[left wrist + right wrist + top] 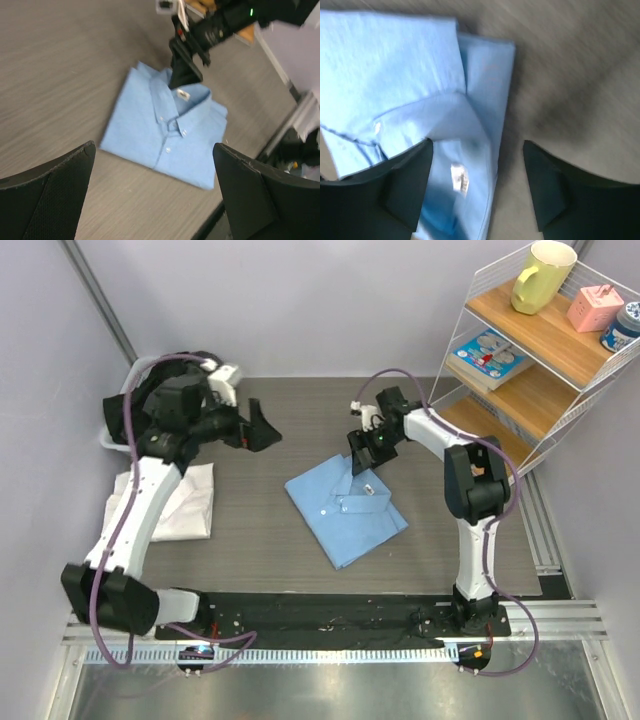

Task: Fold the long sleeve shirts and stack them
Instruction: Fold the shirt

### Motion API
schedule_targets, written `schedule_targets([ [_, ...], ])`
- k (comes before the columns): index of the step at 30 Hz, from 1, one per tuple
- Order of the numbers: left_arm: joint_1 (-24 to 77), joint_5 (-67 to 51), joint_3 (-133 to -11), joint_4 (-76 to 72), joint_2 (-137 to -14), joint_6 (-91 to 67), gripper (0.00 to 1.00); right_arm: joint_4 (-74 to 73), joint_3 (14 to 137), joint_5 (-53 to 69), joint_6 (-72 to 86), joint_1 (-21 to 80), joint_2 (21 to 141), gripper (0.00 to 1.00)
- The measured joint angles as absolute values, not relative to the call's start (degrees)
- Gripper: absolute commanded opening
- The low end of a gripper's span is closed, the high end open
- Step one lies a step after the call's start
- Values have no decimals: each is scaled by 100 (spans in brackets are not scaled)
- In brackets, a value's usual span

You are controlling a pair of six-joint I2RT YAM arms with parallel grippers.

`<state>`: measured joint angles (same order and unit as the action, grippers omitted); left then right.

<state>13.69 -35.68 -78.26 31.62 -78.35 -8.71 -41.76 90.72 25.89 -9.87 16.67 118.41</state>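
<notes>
Where grey tabletop (pixel 250 540) meets pale walls (pixel 300 300), blue shirt (pixel 345 510) (folded), shelf (pixel 545 332).

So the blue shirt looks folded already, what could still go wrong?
The right gripper hangs open at the collar of the blue shirt; closing there might catch only the top layer and pull the fold apart. The white shirt lies well to the left, so carrying the blue one over could let it sag open.

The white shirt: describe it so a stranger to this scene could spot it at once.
Start at the dark grey table and go to its left side, beneath the left arm. The white shirt lies there; unlike the collared light blue shirt at the centre, it is plain white.
</notes>
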Motion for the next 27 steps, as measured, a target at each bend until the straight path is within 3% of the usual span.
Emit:
schedule_targets([
  [3,867,-3221,-7454,2781,-7148,-1184,100,-4265,9721,2499,-1122,1942,12357,50],
  [9,812,-2569,-7367,2803,-6134,-1262,98,-4543,10847,2467,-1772,2469,13205,38],
  [13,812,-2672,-6840,2768,-5865,-1638,98,-4644,11404,2764,-2569,2936,13533,37],
  [15,812,-2714,-6390,2751,-5813,-1887,98,-4755,11487,3009,-3122,3205,13579,42],
  [17,812,-2757,-5662,2716,-5730,-2200,98,-4901,11399,3262,-3699,3424,13522,55],
  [22,814,-2744,-4091,2808,-5725,-2864,99,-5057,10580,3538,-4709,3658,12801,71],
  [24,812,-2751,-3881,2786,-5907,-3011,98,-4967,10405,3457,-4770,3507,12381,70],
  [27,812,-2764,-3839,2580,-6340,-3142,94,-4670,10401,3319,-4480,3306,11928,50],
])
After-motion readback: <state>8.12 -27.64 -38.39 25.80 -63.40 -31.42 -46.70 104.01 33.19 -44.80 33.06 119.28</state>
